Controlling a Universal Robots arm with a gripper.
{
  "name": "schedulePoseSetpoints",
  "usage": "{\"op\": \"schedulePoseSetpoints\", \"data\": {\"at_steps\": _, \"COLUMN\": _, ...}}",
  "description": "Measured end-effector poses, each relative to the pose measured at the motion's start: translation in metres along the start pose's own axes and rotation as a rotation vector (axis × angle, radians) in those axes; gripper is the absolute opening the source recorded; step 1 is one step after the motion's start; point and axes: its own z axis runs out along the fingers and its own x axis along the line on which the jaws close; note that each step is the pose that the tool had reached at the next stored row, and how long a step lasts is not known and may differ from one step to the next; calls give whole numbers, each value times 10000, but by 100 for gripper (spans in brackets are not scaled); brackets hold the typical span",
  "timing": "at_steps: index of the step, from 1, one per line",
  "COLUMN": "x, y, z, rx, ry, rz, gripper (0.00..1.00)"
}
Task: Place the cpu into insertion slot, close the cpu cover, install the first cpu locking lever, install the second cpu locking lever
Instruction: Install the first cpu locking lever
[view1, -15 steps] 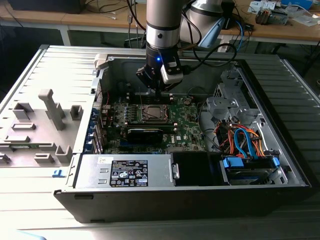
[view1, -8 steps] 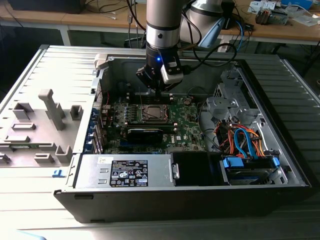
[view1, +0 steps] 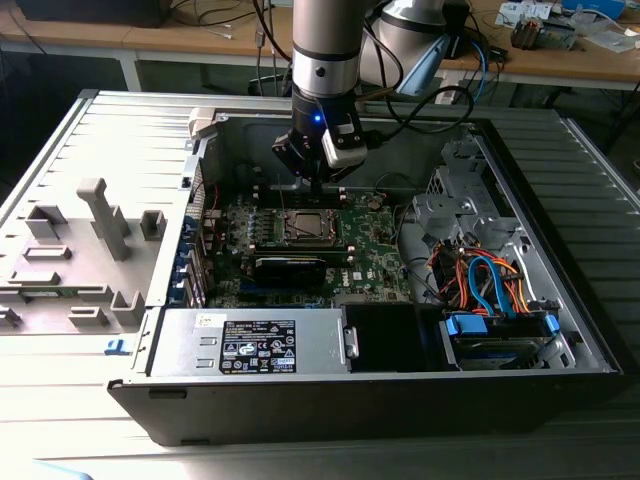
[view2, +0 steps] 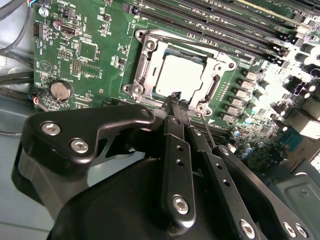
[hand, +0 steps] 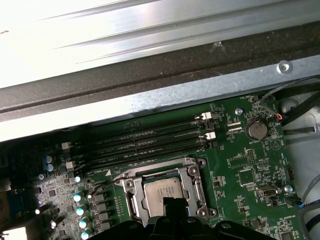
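Observation:
The cpu (view2: 182, 75) lies flat in the insertion slot (view1: 305, 227) on the green board, its silvery top showing through the window of the cpu cover (view2: 148, 56). The cover is down around the chip in both wrist views. My gripper (view2: 178, 101) hangs just over the socket's edge with its fingers pressed together and nothing visible between them. A thin locking lever (view2: 206, 129) runs out from the socket corner beside the fingertips. In the first wrist view the cpu (hand: 162, 192) is partly hidden by the gripper tip (hand: 175, 204), and another lever (hand: 107, 183) sticks out from the socket's side.
The open computer case has a grey power supply box (view1: 250, 345) at the front and a drive bay with orange and blue cables (view1: 490, 285) at the exterior view's right. Long black memory slots (hand: 150, 142) run beside the socket. A grey fixture plate (view1: 80, 250) lies at the exterior view's left.

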Motion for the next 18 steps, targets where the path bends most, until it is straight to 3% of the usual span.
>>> {"op": "schedulePoseSetpoints", "data": {"at_steps": 18, "x": 0, "y": 0, "z": 0, "rx": -2, "ry": -2, "rz": -161, "gripper": 11}}
